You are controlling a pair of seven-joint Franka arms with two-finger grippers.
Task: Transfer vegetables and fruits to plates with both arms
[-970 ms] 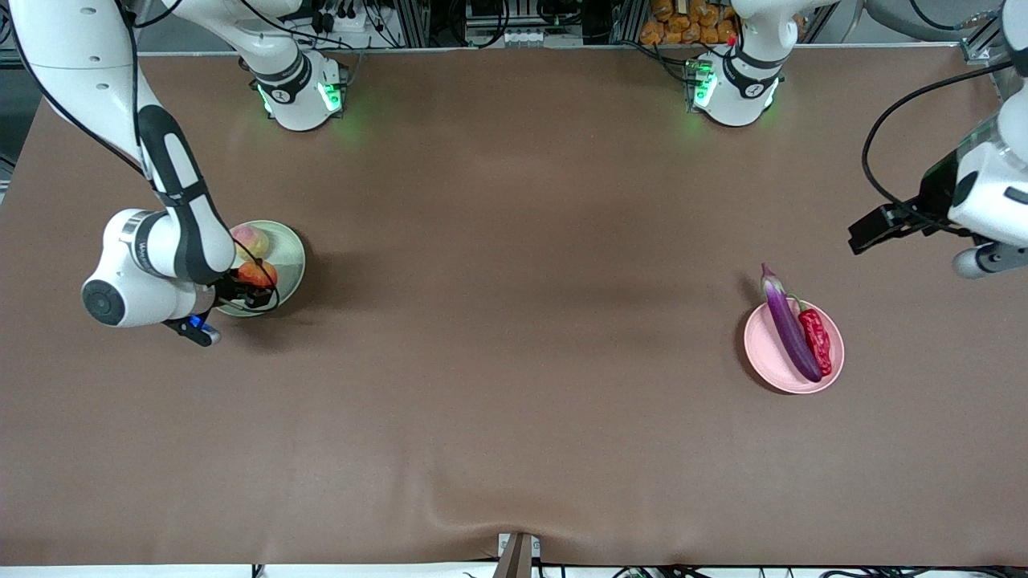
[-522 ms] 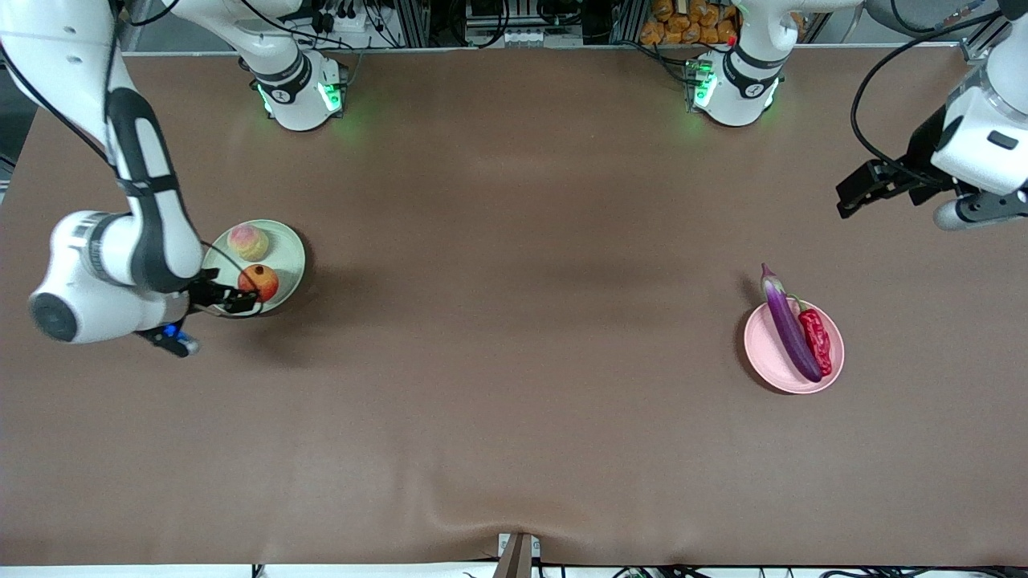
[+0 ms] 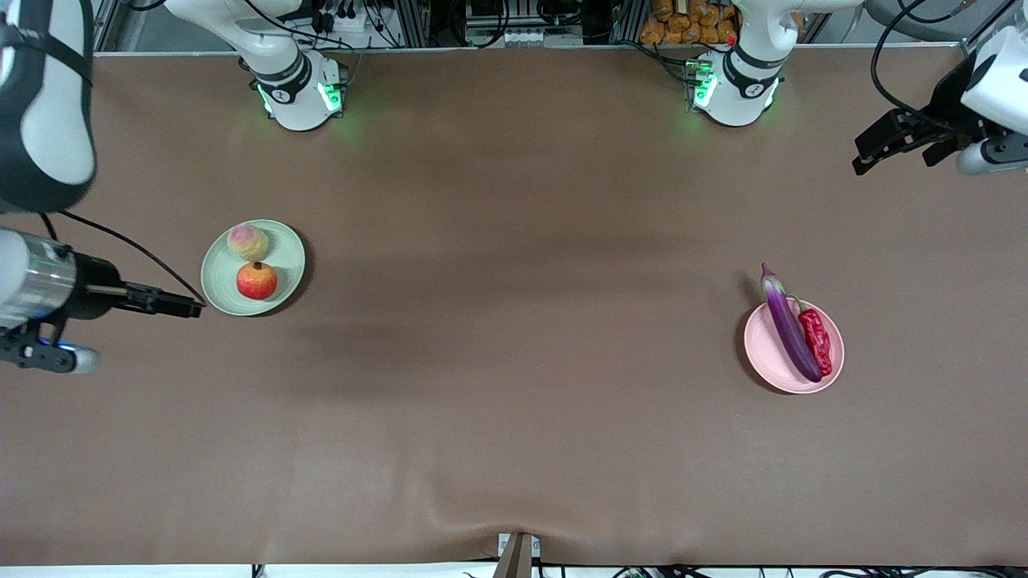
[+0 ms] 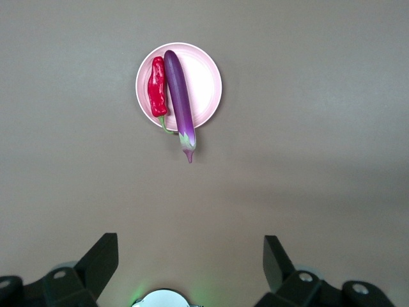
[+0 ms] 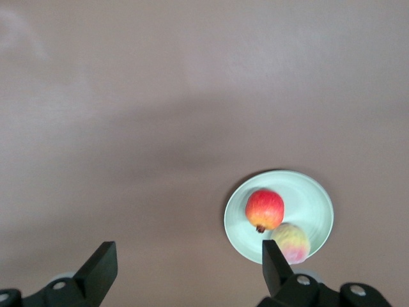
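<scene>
Two plates sit on the table point(image 3: 514, 417): the pink plate point(image 3: 834, 363) carries one eggplant point(image 3: 789, 327) and one chili pepper point(image 3: 816, 340); toward the right arm's end, the green plate point(image 3: 291, 250) holds one pomegranate point(image 3: 257, 281) and one peach point(image 3: 247, 242). Right claw point(image 3: 189, 307) beside the green plate and left claw point(image 3: 871, 156) both gape empty.

Robotics lab, test bench setup. Two white arms bolted on green-lit round bases point(image 3: 301, 96) along the top edge of the front view. Brown cloth-covered table point(image 3: 514, 417) fills the frame. Aluminium framing, power strips and loose black cables point(image 3: 353, 16) crowd the strip above the table. Bin of orange items point(image 3: 691, 20) at upper right centre.
</scene>
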